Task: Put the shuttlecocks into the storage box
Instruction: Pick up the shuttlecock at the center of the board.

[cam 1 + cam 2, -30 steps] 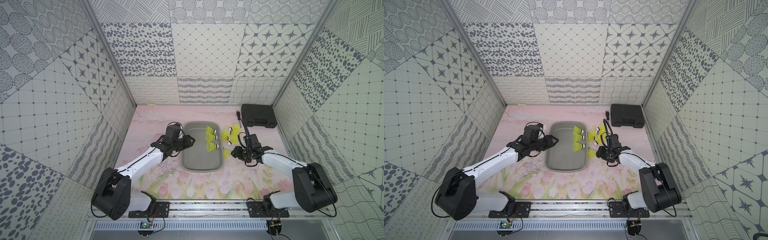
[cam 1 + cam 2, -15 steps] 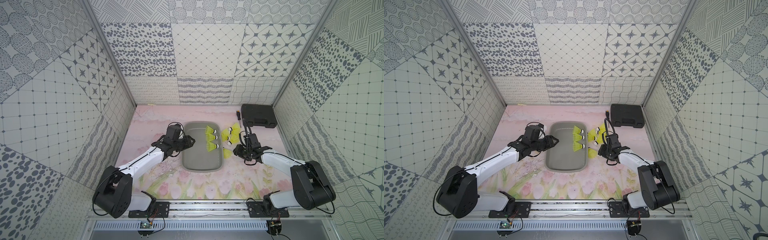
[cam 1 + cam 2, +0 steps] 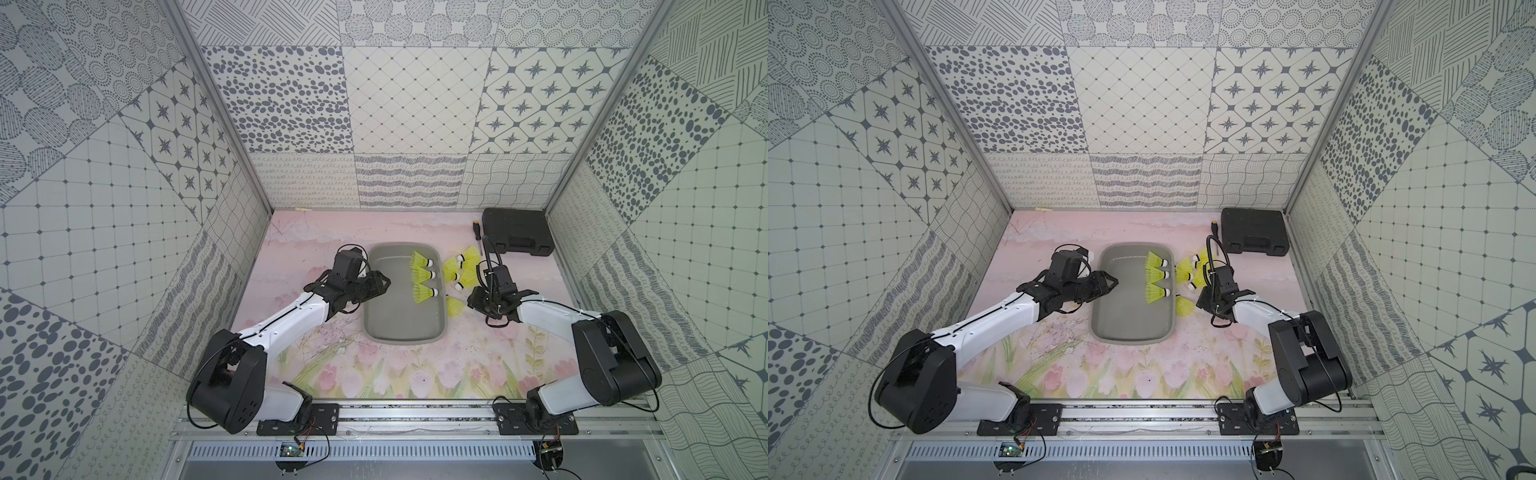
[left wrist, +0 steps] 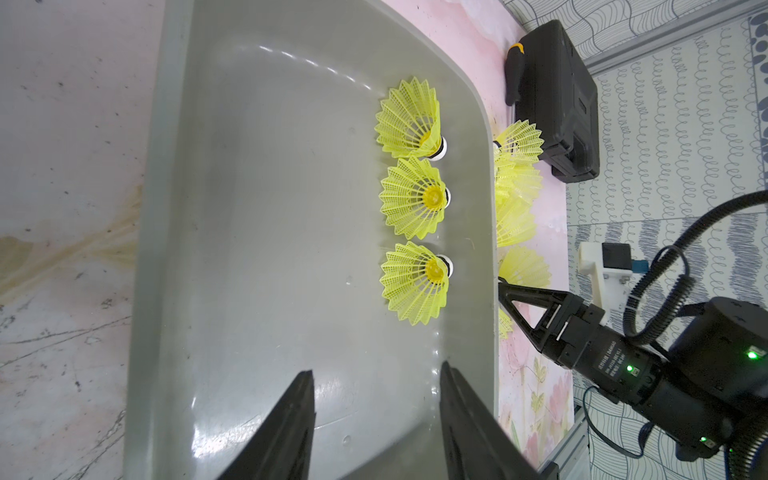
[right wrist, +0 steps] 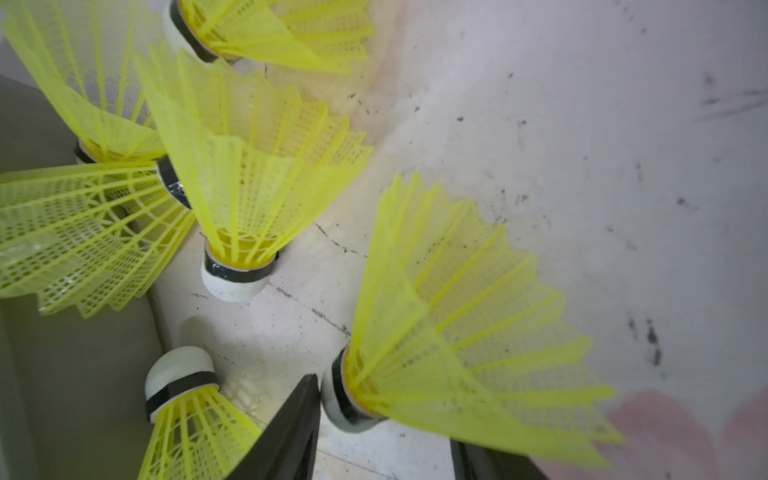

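Note:
The grey storage box (image 3: 405,338) lies mid-table with three yellow shuttlecocks (image 3: 420,274) (image 4: 409,197) in a row along its right wall. Several more shuttlecocks (image 3: 467,266) lie on the mat just right of it. My right gripper (image 5: 382,409) (image 3: 473,302) is low over the mat, open, with one shuttlecock (image 5: 457,340) lying between its jaws. One finger touches that shuttlecock's white tip and the skirt crosses over the other. In both top views this shuttlecock is in sight beside the gripper. My left gripper (image 4: 376,368) (image 3: 384,284) hangs open and empty over the box's left side.
A black hard case (image 3: 517,230) sits at the back right with a screwdriver (image 3: 477,235) beside it. Another shuttlecock (image 5: 183,415) lies against the box's outer right wall, close to my right fingers. Patterned walls enclose the floral mat (image 3: 374,374).
My right gripper has edged slightly toward the shuttlecocks beside the box. The left arm and the shuttlecocks in the box have not moved.

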Controlling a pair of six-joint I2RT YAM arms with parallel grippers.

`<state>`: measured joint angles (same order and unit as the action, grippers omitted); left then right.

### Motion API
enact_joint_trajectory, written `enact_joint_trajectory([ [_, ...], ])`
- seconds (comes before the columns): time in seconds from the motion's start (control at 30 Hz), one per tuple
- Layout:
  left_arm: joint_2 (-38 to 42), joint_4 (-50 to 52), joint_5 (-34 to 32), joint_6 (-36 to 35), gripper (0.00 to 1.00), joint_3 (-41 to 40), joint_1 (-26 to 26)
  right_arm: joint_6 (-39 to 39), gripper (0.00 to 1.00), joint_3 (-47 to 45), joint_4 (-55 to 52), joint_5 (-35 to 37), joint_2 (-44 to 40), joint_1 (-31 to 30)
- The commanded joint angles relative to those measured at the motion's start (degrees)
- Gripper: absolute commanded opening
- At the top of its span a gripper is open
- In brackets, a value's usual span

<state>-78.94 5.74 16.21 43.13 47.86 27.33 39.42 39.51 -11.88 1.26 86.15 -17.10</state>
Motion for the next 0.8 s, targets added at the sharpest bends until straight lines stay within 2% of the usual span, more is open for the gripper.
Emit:
enact_joint_trajectory([
  [0.0, -0.5, -0.7, 1.6, -1.3, 0.52, 0.7, -0.3, -0.9, 0.49, 1.1, -2.5, 3.9, 1.4, -0.4],
  [0.17, -0.8, -0.9, 1.9, -1.3, 0.52, 0.8, -0.2, -3.0, 0.34, 2.4, -5.9, 7.5, 1.3, -0.5],
  [0.33, -0.8, -1.0, 1.9, -1.3, 0.52, 0.6, -0.2, -4.6, 0.35, 2.9, -7.1, 9.4, 1.6, -0.5],
  [0.63, -1.0, -1.2, 2.4, -1.2, 0.52, 0.7, -0.1, -2.6, 0.43, 3.8, -5.0, 10.0, 4.7, -0.5],
  [0.7, -1.0, -1.2, 2.4, -1.2, 0.52, 0.7, -0.2, -2.0, 0.43, 3.9, -4.7, 10.6, 5.1, -0.6],
  [0.77, -1.0, -1.2, 2.4, -1.2, 0.52, 0.7, -0.1, -1.9, 0.38, 3.9, -4.5, 10.9, 5.2, -0.6],
])
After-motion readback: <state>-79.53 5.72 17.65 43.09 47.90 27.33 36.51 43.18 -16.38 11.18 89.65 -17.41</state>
